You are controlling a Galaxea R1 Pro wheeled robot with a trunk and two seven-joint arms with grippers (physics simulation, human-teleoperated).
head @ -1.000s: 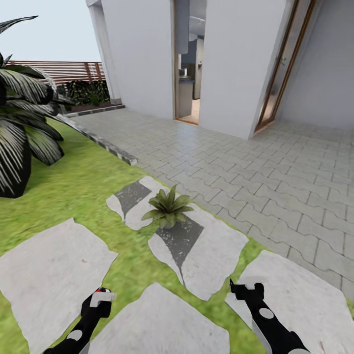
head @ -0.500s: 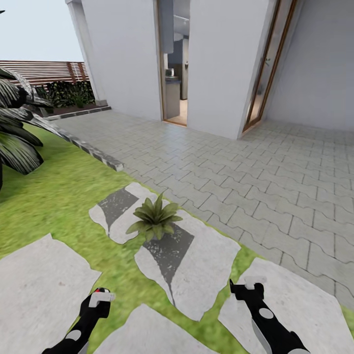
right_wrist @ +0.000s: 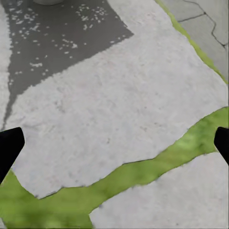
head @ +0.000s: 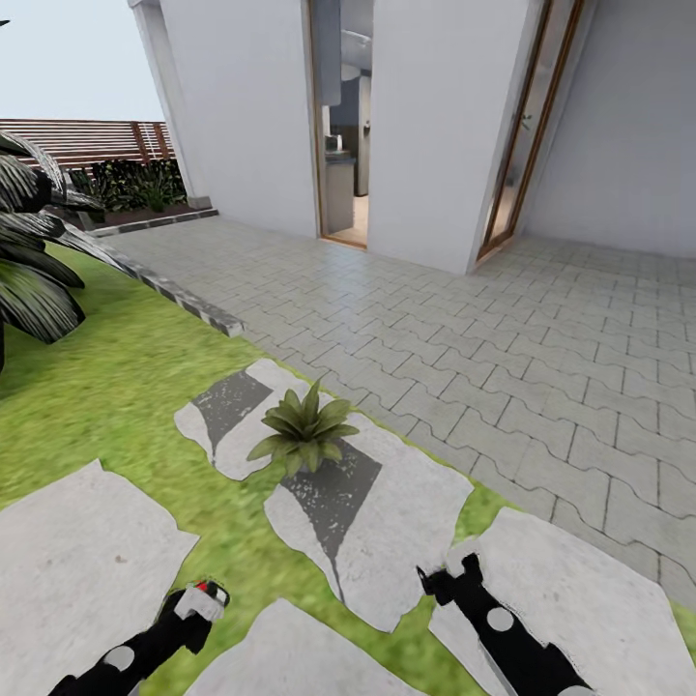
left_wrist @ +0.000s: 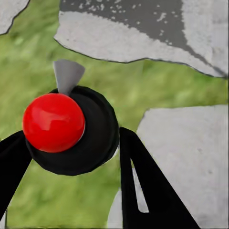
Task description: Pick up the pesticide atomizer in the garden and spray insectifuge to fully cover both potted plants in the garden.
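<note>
My left gripper is clamped on the pesticide atomizer, light and rigid, held round its body, short of the potted plant; right gripper spread empty.

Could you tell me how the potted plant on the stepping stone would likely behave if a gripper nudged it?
The potted plant would probably slide or tip easily: its leaves spread wider than its small base. The leaves look thin and would likely bend. The stepping stone looks flat, so it wouldn't roll.

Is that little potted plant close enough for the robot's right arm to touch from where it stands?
Probably yes with a stretch. The potted plant sits ahead of the right end effector, with bare stepping stone between them and nothing blocking.
</note>
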